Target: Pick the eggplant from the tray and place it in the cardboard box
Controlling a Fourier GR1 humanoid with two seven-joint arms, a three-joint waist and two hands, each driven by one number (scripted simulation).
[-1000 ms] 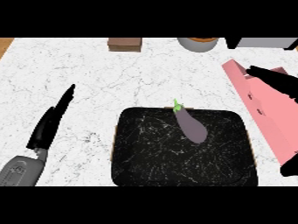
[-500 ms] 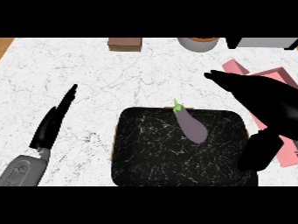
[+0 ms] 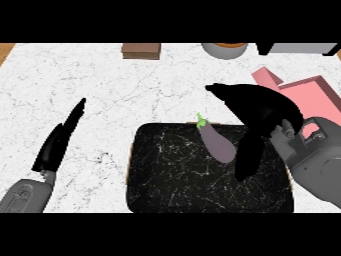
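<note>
On the far middle part of the black tray lies the eggplant, seemingly light, smooth, slippery and best taken across its plump middle, with the open right hand just beside it, not yet gripping.

Two chunky grey forearms with smooth rounded casings, kinda like moulded plastic shells. Right forearm looks boxy near the wrist, with a rectangular cutout and a couple of small pale round fittings where it joins the hand. Right hand all matte black, broad rounded back, long tapering fingers, no markings to make out. Left forearm same grey, with a small oval mark on the casing. Left hand black too, slim and blade-like.
</note>
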